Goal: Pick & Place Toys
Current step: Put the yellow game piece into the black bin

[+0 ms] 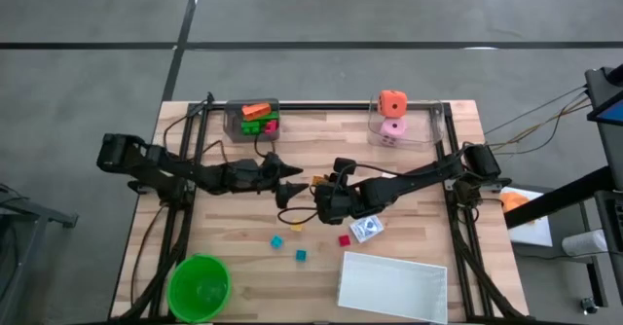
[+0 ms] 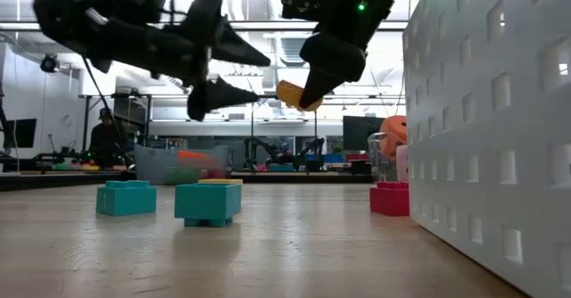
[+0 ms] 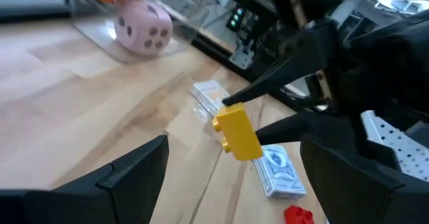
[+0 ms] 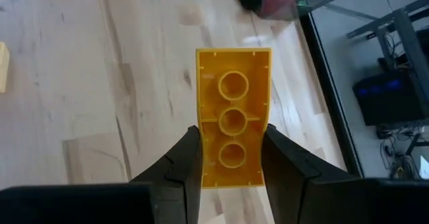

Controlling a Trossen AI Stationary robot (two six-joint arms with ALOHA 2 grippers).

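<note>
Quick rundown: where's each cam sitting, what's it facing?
High: overhead, straight down; both arms over table.
Low: table height, level; both grippers overhead, teal cubes ahead.
Left wrist: past own open left gripper toward right gripper.
Right wrist: down own fingers clamping yellow brick.
Shared: yellow brick, both wrist views.

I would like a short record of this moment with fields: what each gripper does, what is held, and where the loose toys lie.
right gripper: shut on yellow brick, lifted above the table near its middle
left gripper: open, empty, facing the brick
loose toys: two teal cubes, red cube, printed card on the wood
white tray: near edge
green bowl: near left corner
</note>
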